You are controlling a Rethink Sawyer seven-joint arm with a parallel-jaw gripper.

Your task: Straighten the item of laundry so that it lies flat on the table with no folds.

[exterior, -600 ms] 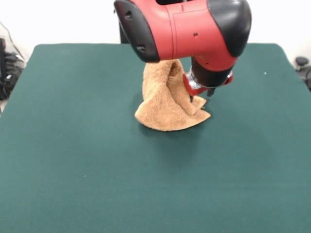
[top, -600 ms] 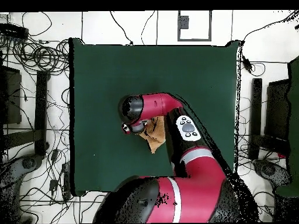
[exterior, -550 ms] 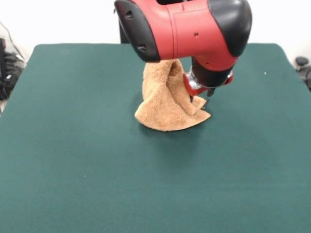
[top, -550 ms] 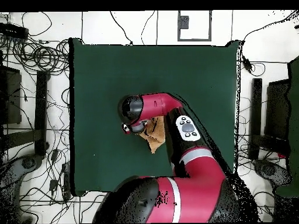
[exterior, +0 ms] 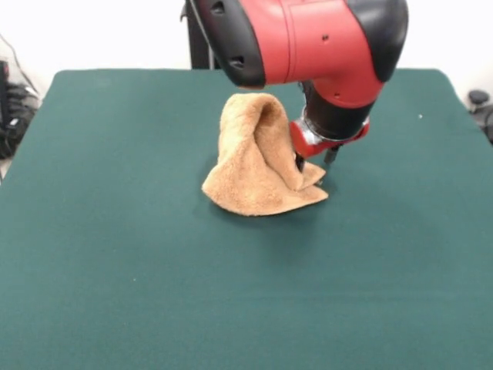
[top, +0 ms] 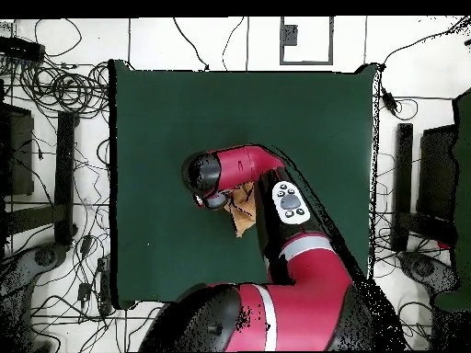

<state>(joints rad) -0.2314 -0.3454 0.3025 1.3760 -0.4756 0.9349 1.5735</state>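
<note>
Towel [exterior: 258, 158] — tan-orange terry cloth, standing in a bunched, tent-like peak a little beyond the middle of the table [exterior: 154, 293]. Its top is lifted and curled over; its lower edges spread on the felt in a rough triangle, one corner lying to the right under the gripper. In the overhead view only a small tan patch of it [top: 243, 213] shows beside the arm.

Gripper [exterior: 314, 160] — short dark tips below a red collar, pressed against the towel's right-hand fold. The cloth is not pinched there: the tips are open.

Arm [exterior: 308, 38] — red and black, bulky, filling the top centre of the front view and hanging over the towel's peak. From above it reaches from its base across the table's near portion [top: 276, 267].

Surface — plain dark green felt-like covering, smooth and even, rectangular with rounded corners, far larger than the towel. A tiny pale speck [exterior: 420, 117] lies toward the far right.

Room — white floor and wall around the table. Tangled black cables [top: 55, 87] lie along one side in the overhead view, with dark stands or equipment [top: 405, 184] on the other side. A framed rectangular marking [top: 306, 39] sits beyond the table's far edge.
</note>
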